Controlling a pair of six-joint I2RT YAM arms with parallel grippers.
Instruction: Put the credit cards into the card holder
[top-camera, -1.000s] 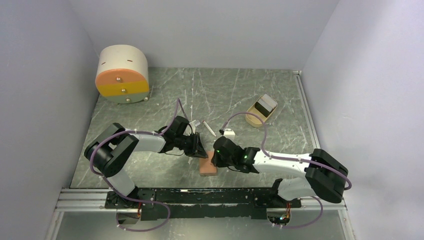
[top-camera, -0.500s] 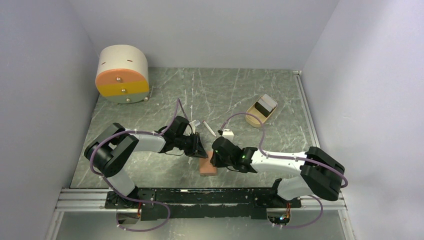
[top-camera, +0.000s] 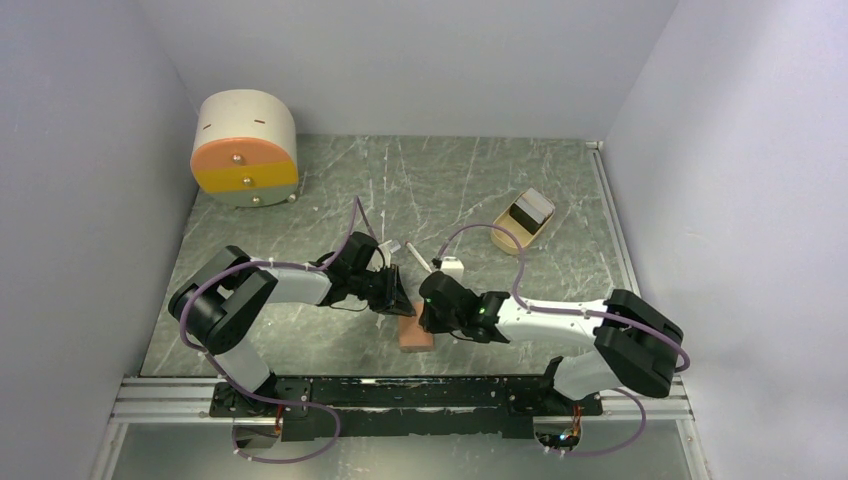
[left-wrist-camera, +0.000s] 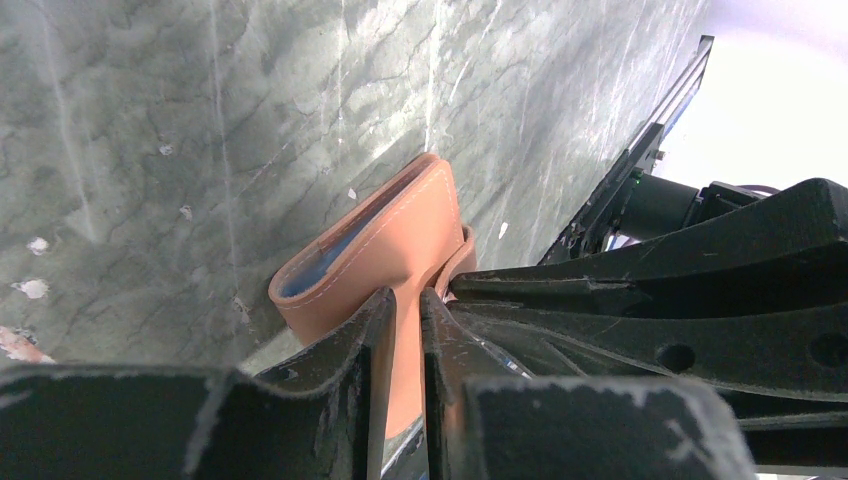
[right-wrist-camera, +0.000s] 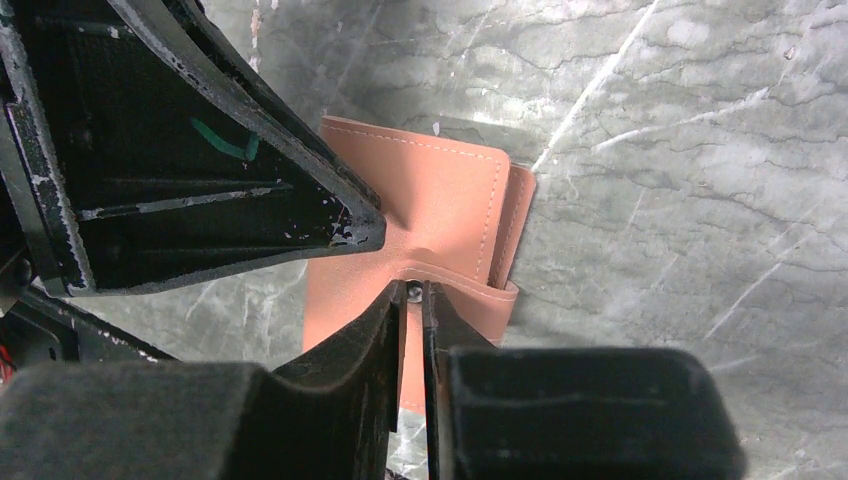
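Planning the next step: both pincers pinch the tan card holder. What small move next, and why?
Probably draw them slightly apart: left pincer and right pincer each clamp one flap of the card holder, whose mouth gapes only narrowly.

The green marble table (top-camera: 480, 190) carries a round drawer box (top-camera: 245, 150) at far left, a wooden tray (top-camera: 523, 224) at right, a white stick (top-camera: 418, 258) in the middle and a brown card holder (top-camera: 415, 336) nearer.

One card holder (top-camera: 414, 338) — one tray (top-camera: 504, 241)
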